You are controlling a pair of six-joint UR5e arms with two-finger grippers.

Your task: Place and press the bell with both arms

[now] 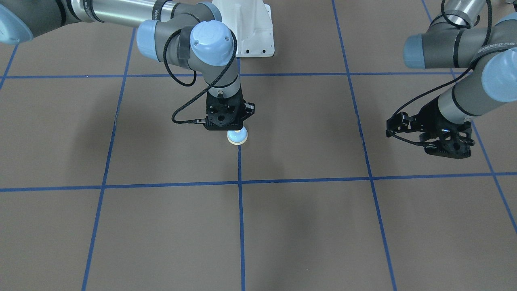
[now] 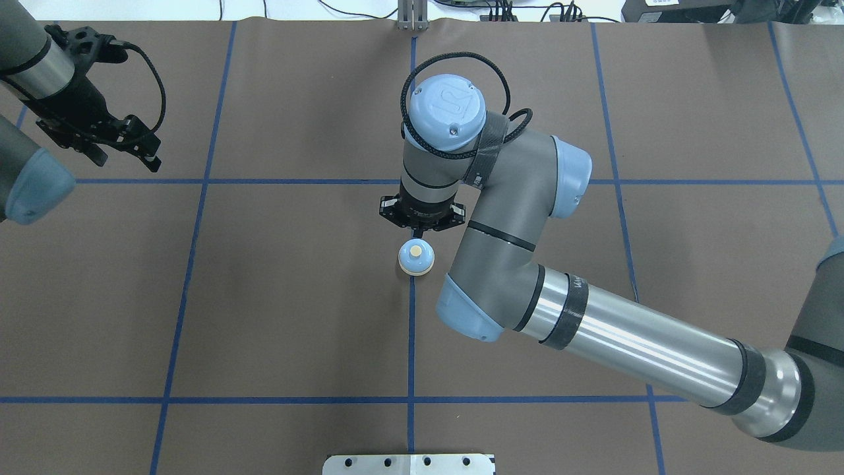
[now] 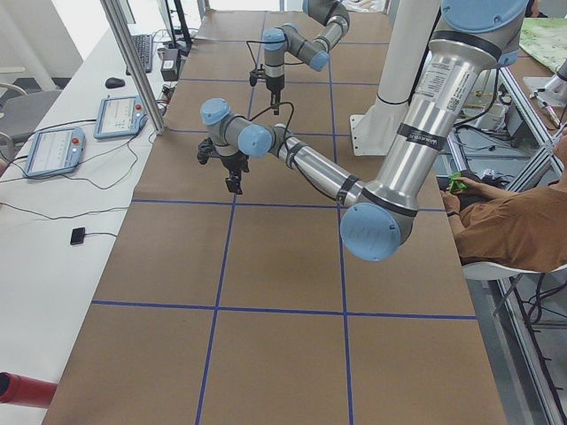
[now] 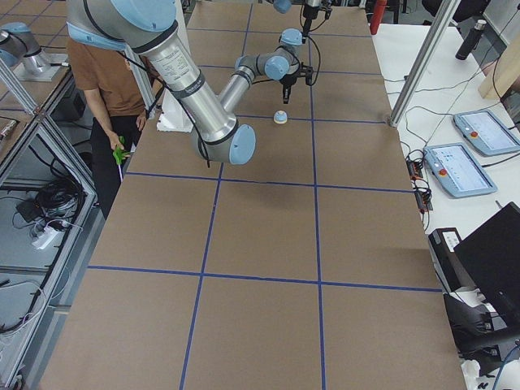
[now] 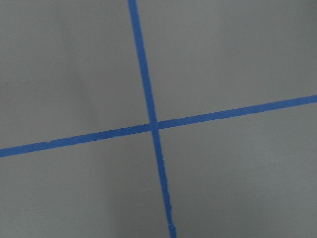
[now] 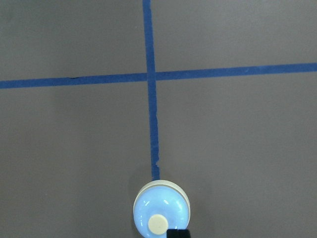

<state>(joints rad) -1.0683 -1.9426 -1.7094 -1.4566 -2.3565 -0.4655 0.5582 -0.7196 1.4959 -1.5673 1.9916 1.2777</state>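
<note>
Light-blue bell, cream button up: stands ungripped on the tape line just beside the tape crossing. Placing judged done; pressing remains. Right gripper hovers beside that crossing, left gripper well apart; the right is shut, the left open.

Twin grey-silver tubular arms with light-blue caps.
The grey-silver tubular right arm has black bands and a round light-blue joint cap with screws and an embossed logo, a black braided cable arching at its 12 o'clock; the left arm matches.
</note>
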